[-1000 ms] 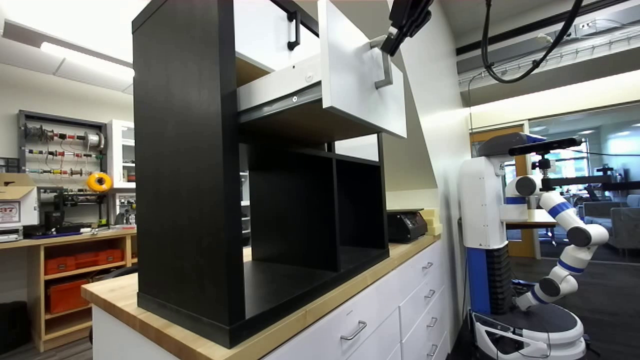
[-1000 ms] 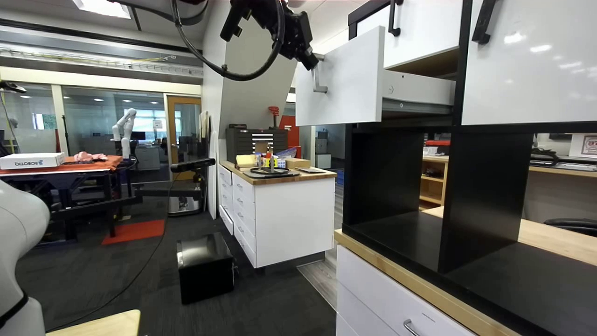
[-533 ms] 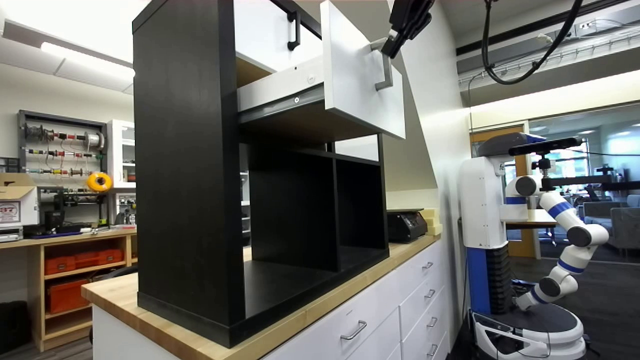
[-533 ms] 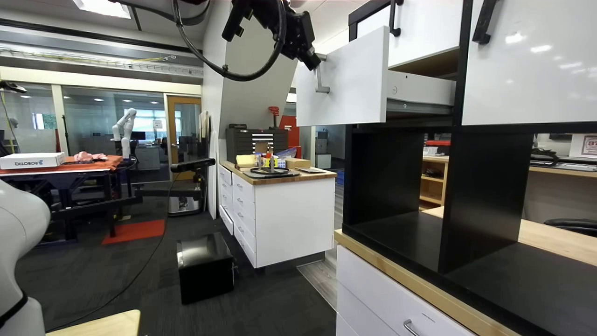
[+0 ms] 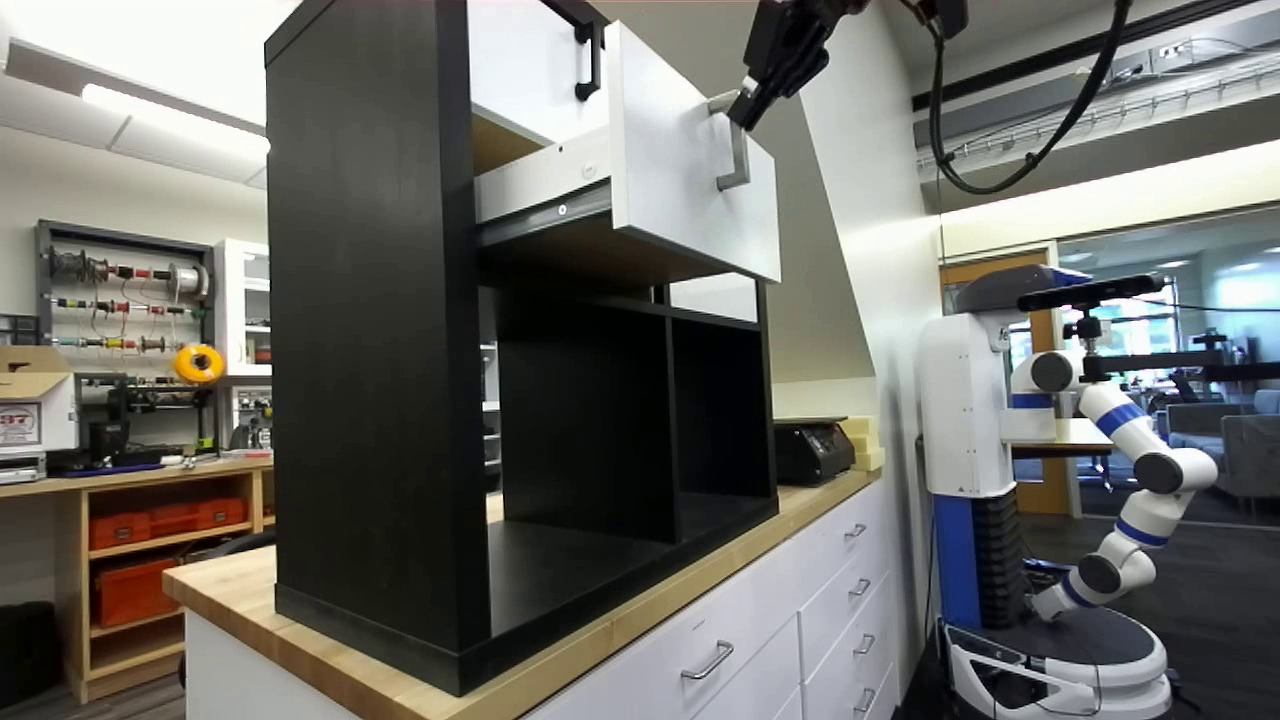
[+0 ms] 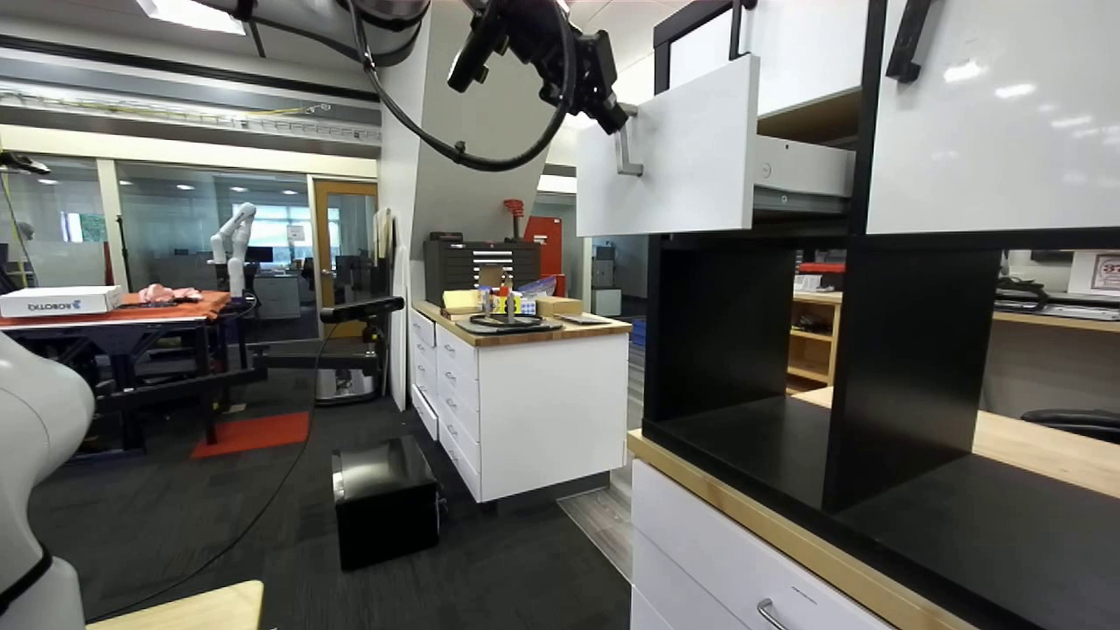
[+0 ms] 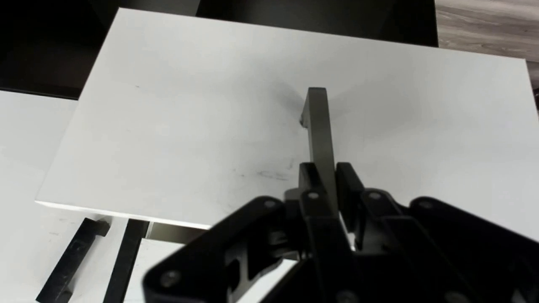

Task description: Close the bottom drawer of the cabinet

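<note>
The bottom drawer (image 5: 665, 190) is pulled partway out of the black cabinet (image 5: 365, 350); its pale side and metal rail show. In an exterior view the drawer (image 6: 691, 162) and cabinet (image 6: 910, 359) are seen from another side. Its white front fills much of the wrist view (image 7: 202, 113). A grey bar handle (image 7: 320, 122) stands out from the front; it also shows in both exterior views (image 5: 738, 160) (image 6: 625, 156). My gripper (image 7: 323, 170) has its fingers closed around the handle, hiding part of it. It also shows in both exterior views (image 5: 742, 110) (image 6: 619, 115).
A white drawer front (image 5: 530, 60) with a dark handle (image 5: 590, 60) sits above the open drawer. Another white front (image 6: 997, 114) is beside it. Open black cubbies (image 6: 726, 332) lie below. The cabinet stands on a wooden countertop (image 5: 590, 640). A black cable (image 6: 464, 157) hangs from my arm.
My gripper and the drawer have moved together toward the cabinet, so less of the drawer's side shows. This happened mostly in the last half second.
</note>
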Robot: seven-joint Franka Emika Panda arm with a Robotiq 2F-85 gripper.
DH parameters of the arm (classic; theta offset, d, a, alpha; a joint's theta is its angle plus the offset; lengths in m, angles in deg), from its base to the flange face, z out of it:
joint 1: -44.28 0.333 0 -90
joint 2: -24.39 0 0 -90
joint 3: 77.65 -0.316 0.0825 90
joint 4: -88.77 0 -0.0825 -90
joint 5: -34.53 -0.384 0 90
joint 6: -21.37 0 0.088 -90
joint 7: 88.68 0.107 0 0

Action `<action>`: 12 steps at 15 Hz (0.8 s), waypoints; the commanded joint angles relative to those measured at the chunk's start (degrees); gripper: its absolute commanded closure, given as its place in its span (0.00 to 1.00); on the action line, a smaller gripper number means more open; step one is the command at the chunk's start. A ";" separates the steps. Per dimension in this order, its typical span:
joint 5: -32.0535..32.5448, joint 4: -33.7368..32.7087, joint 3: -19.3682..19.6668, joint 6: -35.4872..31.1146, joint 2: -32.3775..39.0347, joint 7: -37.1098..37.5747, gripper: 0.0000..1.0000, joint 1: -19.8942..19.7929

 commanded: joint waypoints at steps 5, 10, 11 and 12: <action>-0.42 -1.81 1.13 -10.08 9.41 0.12 0.96 -0.53; -0.22 -6.37 1.65 -14.96 16.24 -0.15 0.96 -0.54; -0.41 -7.18 2.08 -16.39 18.17 -0.64 0.96 -0.52; -0.46 -7.85 2.30 -17.59 19.53 -0.79 0.96 -0.48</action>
